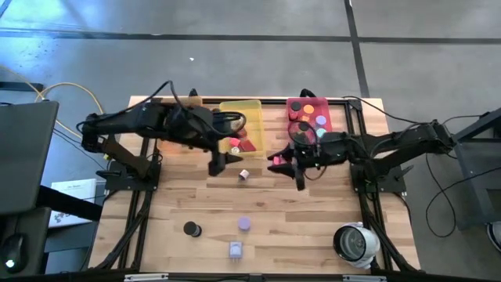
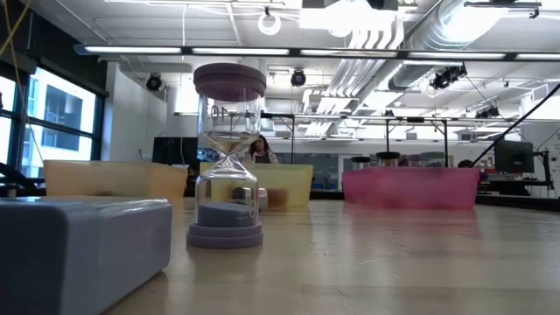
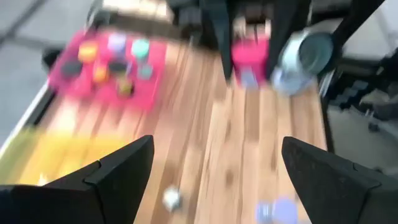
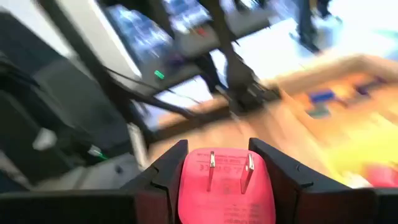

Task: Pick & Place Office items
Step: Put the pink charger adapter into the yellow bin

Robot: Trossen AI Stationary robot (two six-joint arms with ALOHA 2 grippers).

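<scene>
Blur smears both wrist views, so the small pieces in them read only as coloured blobs. Landmark: the yellow tray (image 1: 241, 117) at the far edge of the wooden table (image 1: 313, 219).

The left gripper (image 1: 222, 159) hangs over the table just in front of the yellow tray, its fingers (image 3: 118, 171) spread wide with nothing between them; it is high above the tray and touches nothing in it. The right gripper (image 1: 288, 162) sits to the right of that tray, in front of the pink tray (image 1: 309, 113), and is clamped on a pink plug cube (image 4: 225, 183) whose two metal prongs face its wrist camera.

Inside the yellow tray lie a few red pieces (image 1: 239, 143), partly hidden by the left arm. A small white cube (image 1: 244, 174) rests on the table just in front of the tray. Farther toward the near edge stand a black disc (image 1: 192, 229), a lavender hourglass (image 1: 244, 224) and a lavender cube (image 1: 236, 250). A white-grey round device (image 1: 354, 243) sits well to the right of them, at the near right corner.

From table height the hourglass (image 2: 227, 157) and the lavender cube (image 2: 83, 245) fill the foreground, the cube cut off at the edge; the arms do not show. Behind is a bright lab with ceiling lights and ducts, and a person sits far off behind the yellow tray.
</scene>
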